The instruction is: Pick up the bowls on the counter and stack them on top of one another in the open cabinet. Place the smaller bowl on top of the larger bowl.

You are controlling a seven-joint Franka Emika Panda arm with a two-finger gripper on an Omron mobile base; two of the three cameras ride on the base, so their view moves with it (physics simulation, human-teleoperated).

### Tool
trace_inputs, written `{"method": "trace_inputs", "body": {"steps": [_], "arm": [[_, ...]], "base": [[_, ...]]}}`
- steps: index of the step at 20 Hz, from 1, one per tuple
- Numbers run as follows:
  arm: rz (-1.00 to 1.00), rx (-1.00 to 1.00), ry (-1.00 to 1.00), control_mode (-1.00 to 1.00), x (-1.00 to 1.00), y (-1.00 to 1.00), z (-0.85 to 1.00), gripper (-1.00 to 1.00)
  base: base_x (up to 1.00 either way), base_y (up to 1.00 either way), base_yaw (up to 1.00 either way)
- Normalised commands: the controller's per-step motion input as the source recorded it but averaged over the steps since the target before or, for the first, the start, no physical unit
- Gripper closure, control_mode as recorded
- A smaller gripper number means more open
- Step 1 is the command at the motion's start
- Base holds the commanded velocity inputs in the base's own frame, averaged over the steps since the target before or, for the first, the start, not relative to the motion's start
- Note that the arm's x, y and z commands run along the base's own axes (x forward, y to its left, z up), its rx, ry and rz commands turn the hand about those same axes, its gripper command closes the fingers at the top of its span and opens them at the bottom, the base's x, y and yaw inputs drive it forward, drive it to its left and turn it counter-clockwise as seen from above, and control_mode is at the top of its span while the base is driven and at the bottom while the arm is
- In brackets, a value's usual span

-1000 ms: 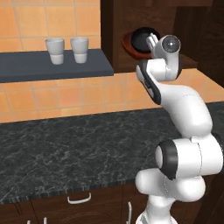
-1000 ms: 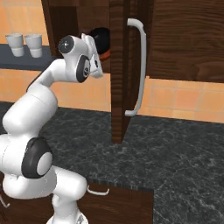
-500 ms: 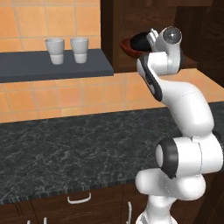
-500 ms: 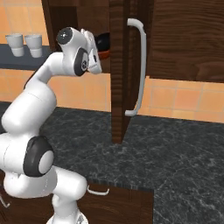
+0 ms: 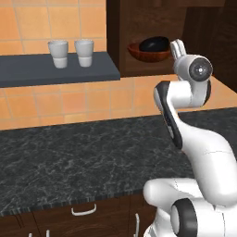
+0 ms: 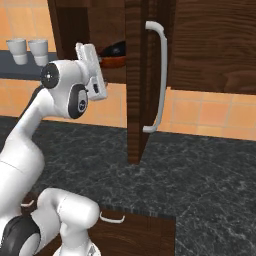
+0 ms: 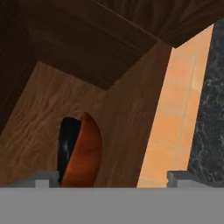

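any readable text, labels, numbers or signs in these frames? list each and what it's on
None: no words, numbers, brands or signs can be read in any view.
The two white cups are plain.
The smaller bowl and the larger bowl in the cabinet carry no markings.
The counter shows only white veining, no lettering.
The pincer bears no label.

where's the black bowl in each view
Left base view: the black bowl sits upper centre-right, nested in the brown bowl inside the cabinet.
Right base view: upper left-centre, partly behind the cabinet door.
Hand view: lower left, rolled sideways.
Shared landmark: the brown bowl under it.
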Motion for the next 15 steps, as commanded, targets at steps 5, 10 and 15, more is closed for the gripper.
{"method": "trace_inputs", "body": {"steps": [5,10,15], "arm": [[-0.07,-0.09,-0.08,-1.0,-1.0,0.06,-1.0,-1.0],[-0.09,-0.18,0.1,-1.0,-1.0,0.2,-1.0,-1.0],[-0.02,0.03,-0.02,-1.0,-0.4,-0.06,-0.04,-1.0]], "base": [[0.0,0.0,0.0],[0.0,0.0,0.0],[0.0,0.0,0.0]]}}
